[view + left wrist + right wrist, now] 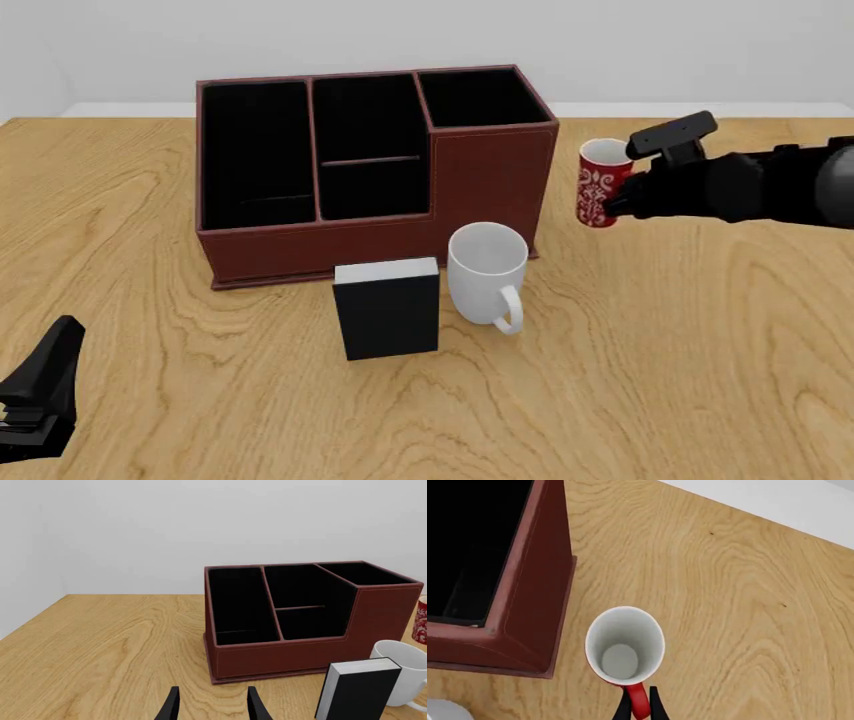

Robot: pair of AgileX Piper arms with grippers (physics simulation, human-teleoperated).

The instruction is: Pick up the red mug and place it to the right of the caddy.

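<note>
Right of the caddy (374, 170), your right claw (638, 706) is clamped on the red mug (602, 185) by its handle (636, 700); the wrist view shows both fingers pinching the red loop. Mug is upright, mouth up, white inside, just beside the caddy's right wall, not touching it. Can't tell from the front view whether its base is on the tabletop (667, 350) or slightly above it. Your left claw (213, 705) sits low at the near left edge of the tabletop, well apart from everything, fingers spread with nothing between them. White mug (486, 272) stands in front of the caddy's right end, handle toward you, and the black box (387, 308) with the white top is just beside it on the left, upright. All four caddy compartments look dark; contents can't be made out.
</note>
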